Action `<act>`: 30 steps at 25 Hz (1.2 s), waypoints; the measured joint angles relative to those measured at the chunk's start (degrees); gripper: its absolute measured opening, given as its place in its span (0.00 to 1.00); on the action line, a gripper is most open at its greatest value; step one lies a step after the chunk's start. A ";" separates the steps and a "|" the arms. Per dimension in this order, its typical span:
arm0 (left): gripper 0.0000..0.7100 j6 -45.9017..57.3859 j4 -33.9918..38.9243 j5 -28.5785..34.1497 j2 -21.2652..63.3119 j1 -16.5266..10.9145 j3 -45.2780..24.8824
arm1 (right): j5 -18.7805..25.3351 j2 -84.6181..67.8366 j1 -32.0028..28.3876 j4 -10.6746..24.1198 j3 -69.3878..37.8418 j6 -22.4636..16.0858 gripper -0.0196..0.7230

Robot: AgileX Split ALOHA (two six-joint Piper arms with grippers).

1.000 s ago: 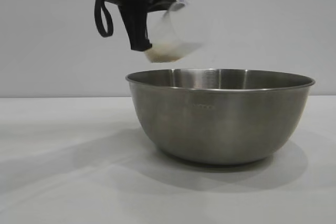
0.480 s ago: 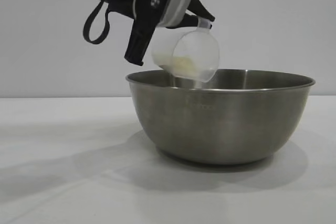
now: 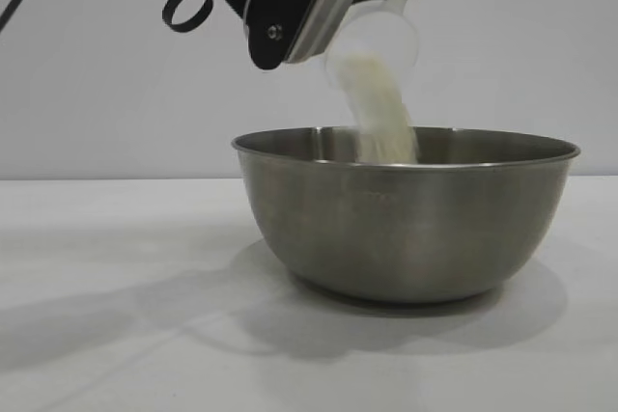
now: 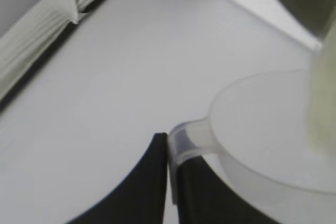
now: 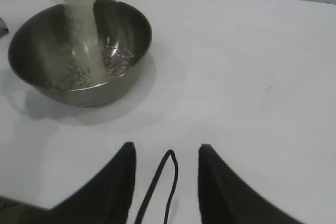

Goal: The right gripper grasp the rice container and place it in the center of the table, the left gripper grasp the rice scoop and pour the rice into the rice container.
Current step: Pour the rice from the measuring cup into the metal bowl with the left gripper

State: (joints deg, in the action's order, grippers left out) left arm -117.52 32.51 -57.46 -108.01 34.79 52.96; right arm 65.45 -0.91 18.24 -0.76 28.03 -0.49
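The rice [image 3: 381,118], a stream of whitish-beige grains, falls from the tipped rice scoop [image 3: 377,38], your small translucent plastic measuring cup with a side handle, into the rice container [image 3: 406,214], the large round stainless-steel bowl standing on the plain white table [image 3: 116,287]. You see the left gripper [image 4: 169,182], a black two-fingered claw, above the bowl's near-left rim in the exterior view, its jaws clamped together on the scoop's handle. Grains already lie on the bowl's floor in the right wrist view. Your right gripper [image 5: 165,163] hovers over bare table well apart from the bowl, jaws standing apart and holding nothing.
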 joint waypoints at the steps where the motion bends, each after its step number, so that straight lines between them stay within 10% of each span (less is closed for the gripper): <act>1: 0.00 -0.12 0.00 -0.05 0.00 0.00 0.00 | 0.00 0.00 0.00 0.00 0.00 0.00 0.34; 8: 0.00 11.82 -0.88 2.73 -0.13 0.00 0.00 | 0.00 0.00 0.00 0.00 0.00 -0.10 0.34; 19: 0.00 78.10 -19.63 9.83 -1.59 -0.24 -0.22 | 0.00 0.00 0.00 0.20 0.00 -0.10 0.34; 25: 0.00 108.04 -27.85 -1.98 -1.48 -6.73 -4.00 | 0.00 0.00 0.00 0.20 0.00 -0.10 0.34; 30: 0.00 112.37 -32.95 -7.33 -0.04 -12.66 -13.15 | 0.00 0.00 0.00 0.20 0.00 -0.21 0.34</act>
State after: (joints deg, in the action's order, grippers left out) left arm -5.15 -0.44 -64.79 -108.05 22.13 39.81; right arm 65.45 -0.91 18.24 -0.56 28.03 -0.70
